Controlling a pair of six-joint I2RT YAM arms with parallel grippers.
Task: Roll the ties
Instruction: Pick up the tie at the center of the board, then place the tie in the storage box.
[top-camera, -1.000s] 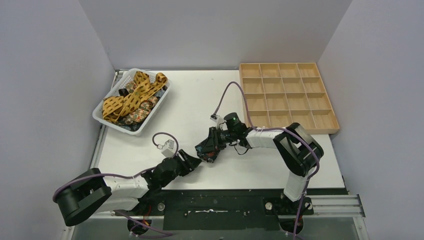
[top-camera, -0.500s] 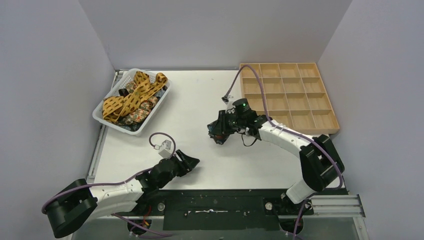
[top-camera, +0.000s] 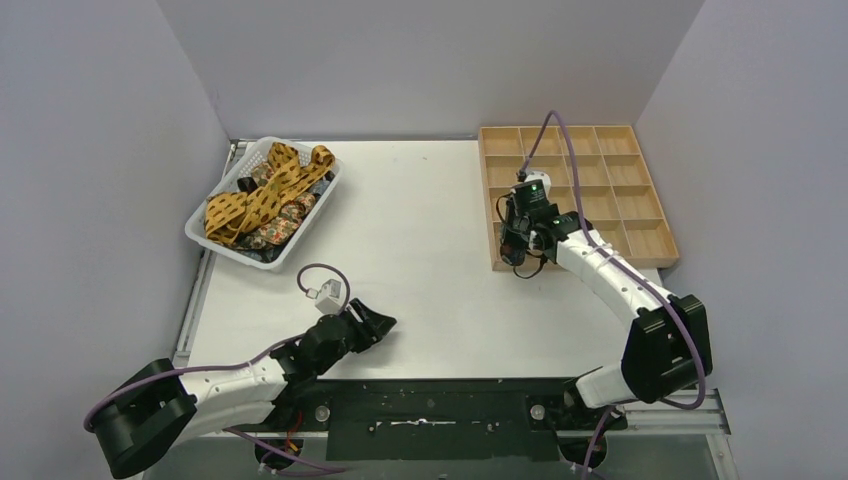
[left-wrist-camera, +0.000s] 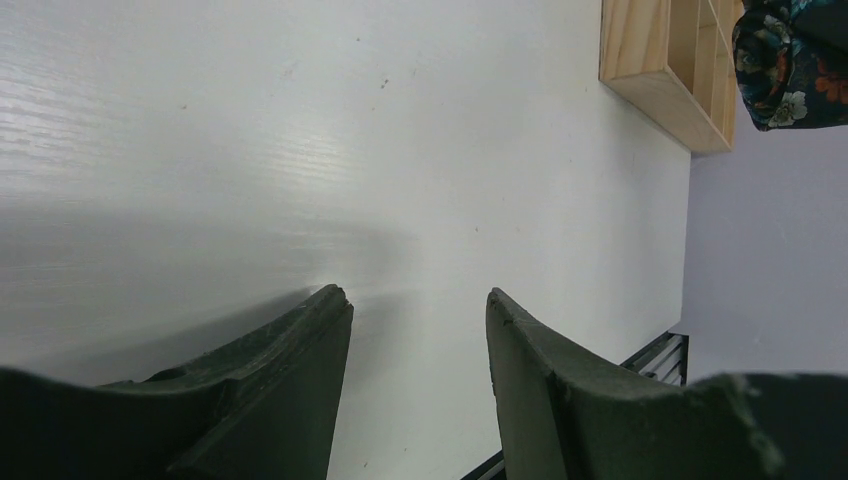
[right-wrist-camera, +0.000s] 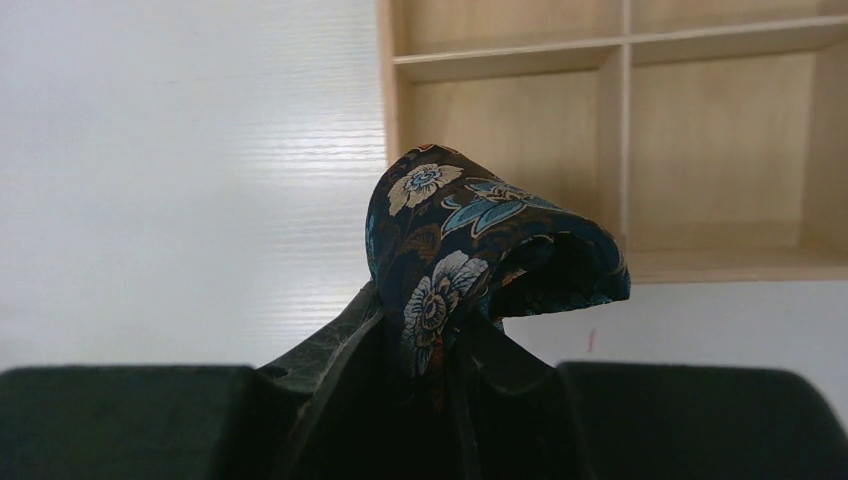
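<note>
One rolled tie (right-wrist-camera: 470, 240), dark with flowers, is pinched between the closed fingers of the right gripper (right-wrist-camera: 425, 325). It juts beyond the fingertips, its long axis lying across them and its hollow core opening toward the right of the wrist view. It is held at the near-left corner of the one wooden tray (top-camera: 558, 128), which is divided into sixteen compartments. Other ties (top-camera: 255, 200) are tangled in the one basket (top-camera: 230, 252); their count cannot be told. Bare table (top-camera: 420, 200) lies between. The left gripper (left-wrist-camera: 415, 320) is spread apart, empty, low over the table.
</note>
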